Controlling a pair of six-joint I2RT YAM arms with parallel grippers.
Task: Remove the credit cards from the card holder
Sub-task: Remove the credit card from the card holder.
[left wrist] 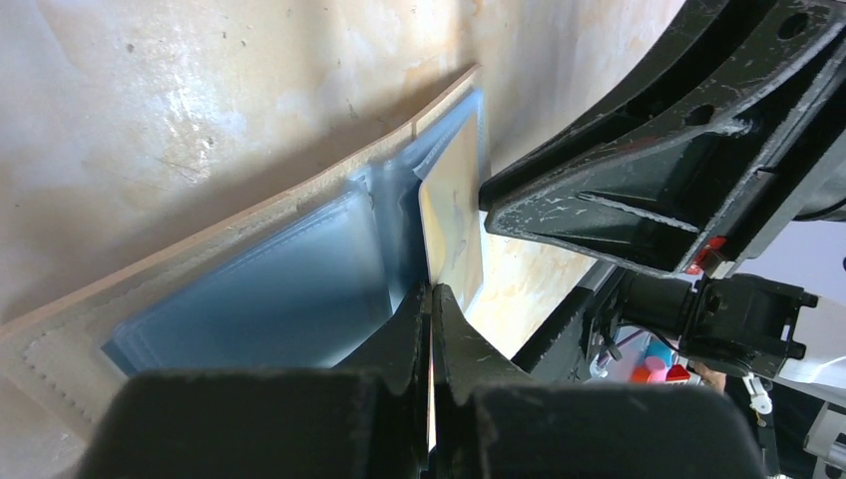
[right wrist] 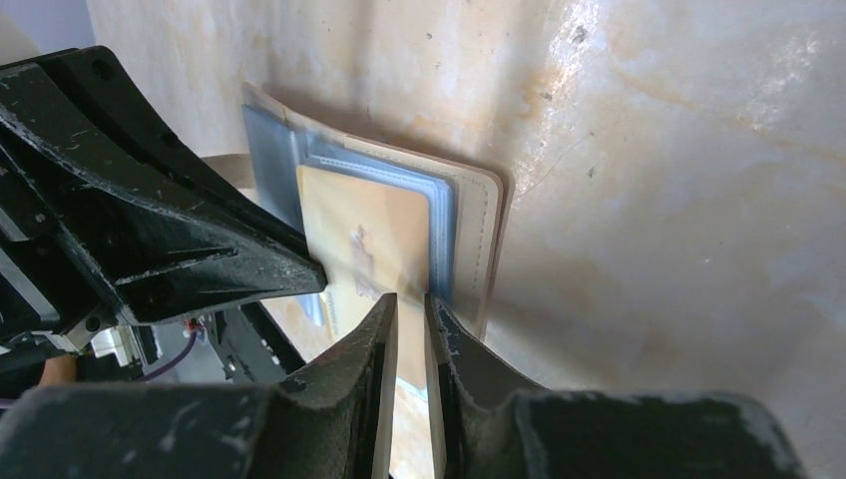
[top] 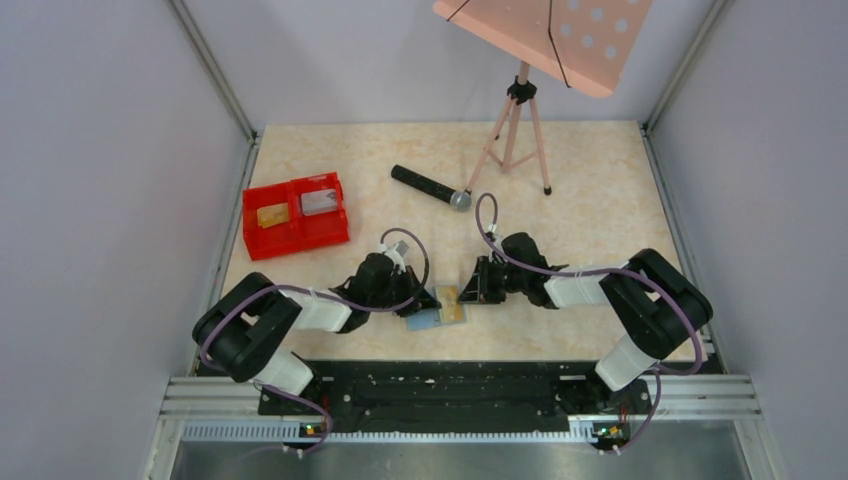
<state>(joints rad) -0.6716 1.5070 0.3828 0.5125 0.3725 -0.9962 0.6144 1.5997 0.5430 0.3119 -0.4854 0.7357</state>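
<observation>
Card holder's (left wrist: 279,289) gold card (left wrist: 454,230) is pinched by left pincer (left wrist: 431,292), unclear from overhead.

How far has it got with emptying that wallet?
A gold card and a grey card already lie in the red tray. Right now the left gripper is shut on a third card poking from the wallet, while the right gripper seems to pinch the wallet's cover. That card must come out; whether more remain inside, I cannot tell.
</observation>
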